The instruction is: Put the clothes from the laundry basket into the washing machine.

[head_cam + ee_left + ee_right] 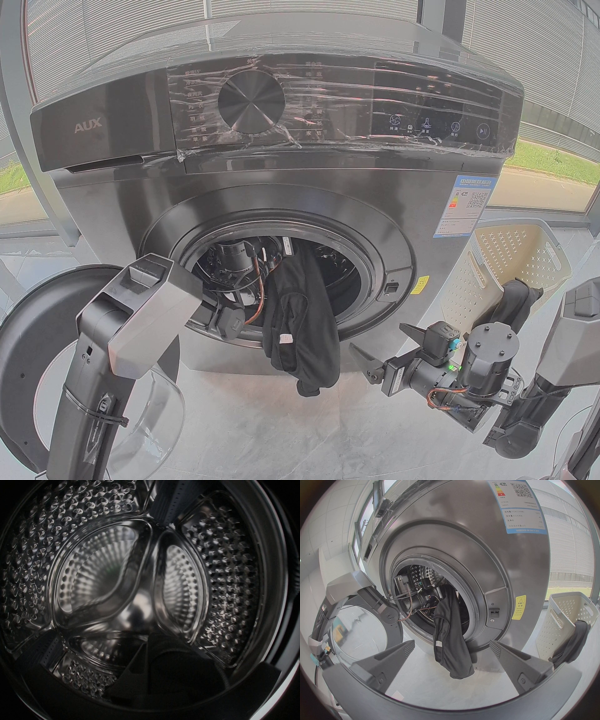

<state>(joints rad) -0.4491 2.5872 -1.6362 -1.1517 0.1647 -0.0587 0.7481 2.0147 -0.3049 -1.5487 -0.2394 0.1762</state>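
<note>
Right tool is nearest: released, jaws wide, nothing btwn them, hovering low in front of the washing machine, just R of the opening. Behind it stands the laundry basket, beside the machine, w/ a second dark garment draped over its rim.

Door is swung open on the L. The black garment hangs over the lower rim of the opening, top part inside and the bigger part dangling outside toward the floor. Left arm reaches in next to it, so left tool is past the rim, inside the drum.

Step, as I read it: loading item one, approx half done. Next move prob. needs the dangling part lifted over the rim and pushed deep. The right tool is free for that. Then the basket item.

Hard to make out:
- Left tool grip state: can't tell.
- Dark shapes low in the left wrist view could be cloth or hardware; too dark to say.
- How much garment is already inside is hidden by arm and rim.
- Basket's inside is not visible, so more clothes are possible.
</note>
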